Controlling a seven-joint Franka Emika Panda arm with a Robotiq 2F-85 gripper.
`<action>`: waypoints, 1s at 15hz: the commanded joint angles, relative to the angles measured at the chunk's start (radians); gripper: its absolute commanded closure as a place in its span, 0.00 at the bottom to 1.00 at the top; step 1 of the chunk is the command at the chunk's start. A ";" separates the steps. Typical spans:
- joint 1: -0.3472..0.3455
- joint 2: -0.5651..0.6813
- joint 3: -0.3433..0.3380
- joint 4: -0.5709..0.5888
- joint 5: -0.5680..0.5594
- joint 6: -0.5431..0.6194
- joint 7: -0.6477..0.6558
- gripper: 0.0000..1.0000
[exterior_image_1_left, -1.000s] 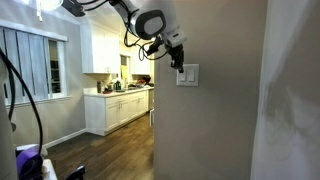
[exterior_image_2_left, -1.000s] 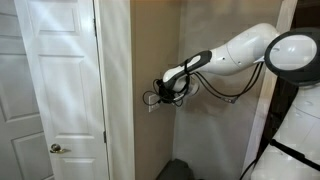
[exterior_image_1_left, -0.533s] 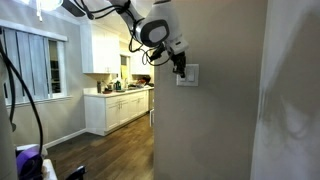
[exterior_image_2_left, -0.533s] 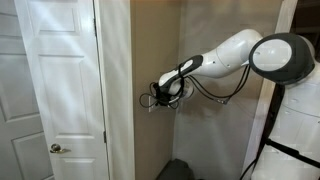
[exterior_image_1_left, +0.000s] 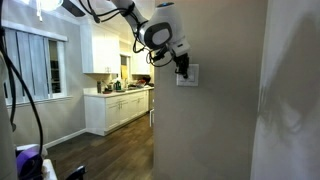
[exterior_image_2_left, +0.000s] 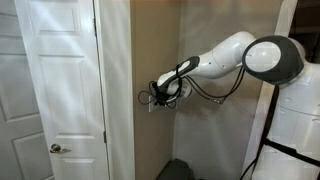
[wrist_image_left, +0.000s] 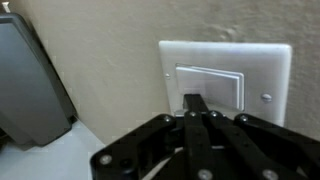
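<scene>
On the beige wall (wrist_image_left: 90, 60), in the middle of the wrist view, sits a white rocker switch (wrist_image_left: 215, 85) set in its white switch plate (wrist_image_left: 270, 60). A small screw (wrist_image_left: 266, 98) shows on the right side of the plate. The gripper (wrist_image_left: 190, 102) comes in from the bottom edge of that view. Its jaws are clenched together on nothing, and their joined dark tips rest against the lower left part of the rocker.

To the far left in the same view a dark grey panel (wrist_image_left: 25, 80) stands off from the wall; what it is cannot be told.

In an exterior view the switch plate (exterior_image_1_left: 189, 76) hangs on the wall face just right of a corner. The gripper (exterior_image_1_left: 182, 69) meets it from the upper left, at the end of the arm (exterior_image_1_left: 155, 30) that reaches in from the top. Left of the corner and farther back lie white cabinets (exterior_image_1_left: 100, 50), a wooden floor (exterior_image_1_left: 100, 155) and a window (exterior_image_1_left: 30, 65).

In an exterior view from the opposite side, the gripper (exterior_image_2_left: 155, 97) presses at the wall's edge with the arm (exterior_image_2_left: 230, 60) stretched in from the right. The switch itself is too small to make out there. Left of it stands a white panelled door (exterior_image_2_left: 50, 90) with a doorknob (exterior_image_2_left: 57, 149) low down.
</scene>
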 joint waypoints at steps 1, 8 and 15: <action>0.016 0.015 -0.010 0.031 0.035 -0.031 0.044 1.00; 0.022 -0.008 -0.009 0.024 0.062 -0.164 0.048 1.00; 0.036 -0.003 -0.011 0.018 0.035 -0.133 0.045 1.00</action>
